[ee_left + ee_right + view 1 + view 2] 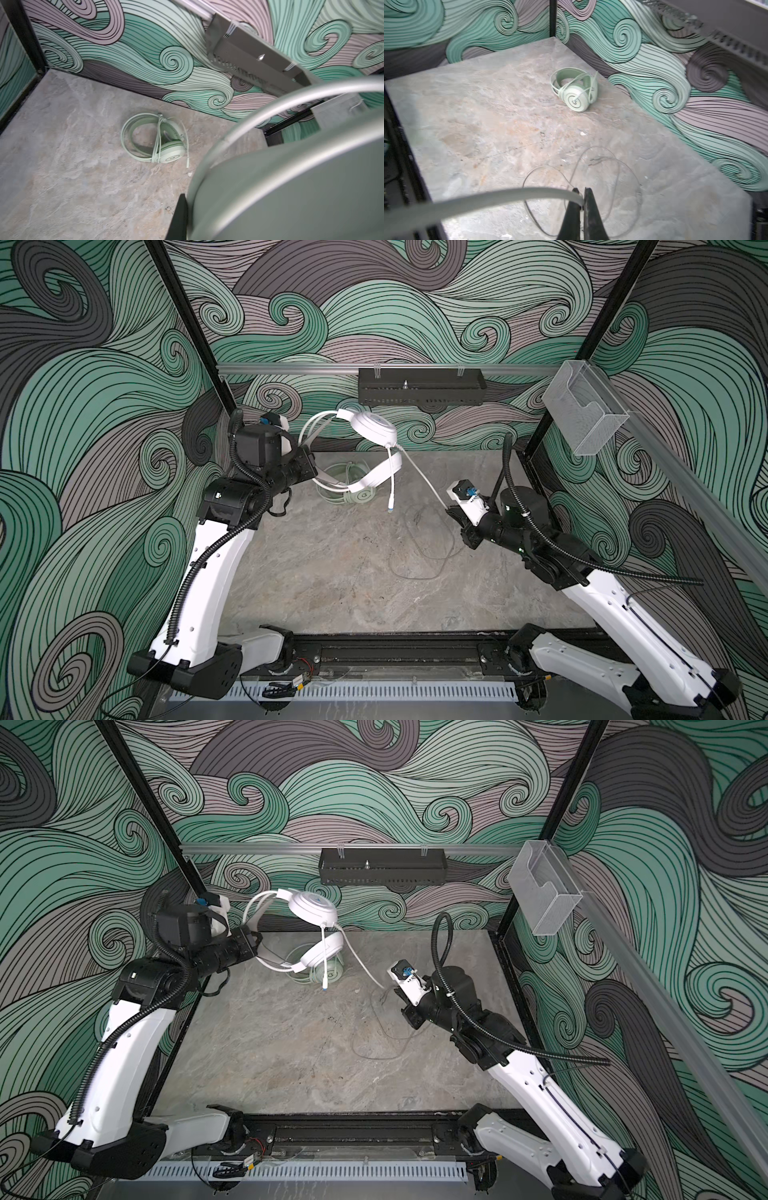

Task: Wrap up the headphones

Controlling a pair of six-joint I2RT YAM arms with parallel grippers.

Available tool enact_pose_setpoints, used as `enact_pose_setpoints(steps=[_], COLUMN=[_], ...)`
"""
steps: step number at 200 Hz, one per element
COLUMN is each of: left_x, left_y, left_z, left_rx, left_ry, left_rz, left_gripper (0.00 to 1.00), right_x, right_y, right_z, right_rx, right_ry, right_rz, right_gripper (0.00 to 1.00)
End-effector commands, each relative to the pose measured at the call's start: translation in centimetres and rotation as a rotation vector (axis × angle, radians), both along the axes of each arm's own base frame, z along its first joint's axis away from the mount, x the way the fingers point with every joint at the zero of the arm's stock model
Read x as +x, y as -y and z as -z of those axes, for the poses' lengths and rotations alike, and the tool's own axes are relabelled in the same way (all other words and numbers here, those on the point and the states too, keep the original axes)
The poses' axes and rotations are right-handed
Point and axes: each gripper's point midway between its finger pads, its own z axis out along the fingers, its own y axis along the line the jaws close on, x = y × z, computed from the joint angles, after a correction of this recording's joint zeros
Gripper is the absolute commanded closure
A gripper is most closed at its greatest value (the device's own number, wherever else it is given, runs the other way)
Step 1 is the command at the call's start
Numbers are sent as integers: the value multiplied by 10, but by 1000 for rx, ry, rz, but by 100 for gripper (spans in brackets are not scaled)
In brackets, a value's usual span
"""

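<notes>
Grey stone counter (332,572): left pincer (312,470) clenched on white headset (376,429) at its rigid band, right pincer (582,197) nipping the cable (424,478), probably limp, slippery; best held near earcup.

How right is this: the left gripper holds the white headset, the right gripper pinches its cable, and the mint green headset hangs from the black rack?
The mint green headset lies on the table, not on the black rack; the right wrist view shows it. The left gripper does hold the white headset and the right gripper its cable.
</notes>
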Motion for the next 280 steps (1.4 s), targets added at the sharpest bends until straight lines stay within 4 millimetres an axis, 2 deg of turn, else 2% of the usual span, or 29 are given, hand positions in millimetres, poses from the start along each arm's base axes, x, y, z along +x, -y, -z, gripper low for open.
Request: enact_pose_setpoints(steps=[1,28,48,64,111,134,152,184,212,258,280], left_x=[0,-2,-4,-7,-24,-31,-37,-51,-61,-77,-83], left_y=[-12,-13,-12,-8,35,52,64,92,108,127,129], left_z=[-7,19,33,39,50,63,70,73,74,69,70], left_rx=[81,147,178,203,412,506,526,534,513,392,347], left_ry=[87,62,40,36,51,36,44,76,86,97,93], left_rz=[-16,15,39,69,284,358,408,527,601,671,676], left_gripper=[100,100,100,100,100,100,100,100,100,100,100], right_x=[-3,-6,-7,-11,-22,-20,-15,0,10,25,24], right_y=[31,30,20,6,-45,-60,-70,-81,-86,-77,-73], right_z=[-8,-26,-40,-53,-95,-109,-106,-83,-69,-51,-48], right_rx=[-209,-297,-336,-345,-362,-361,-385,-452,-461,-419,-411], right_ry=[87,182,244,297,412,433,407,338,266,137,122], right_rz=[56,10,-25,-75,-189,-198,-215,-189,-149,-77,-80], right_gripper=[100,100,100,100,100,100,100,100,100,100,100])
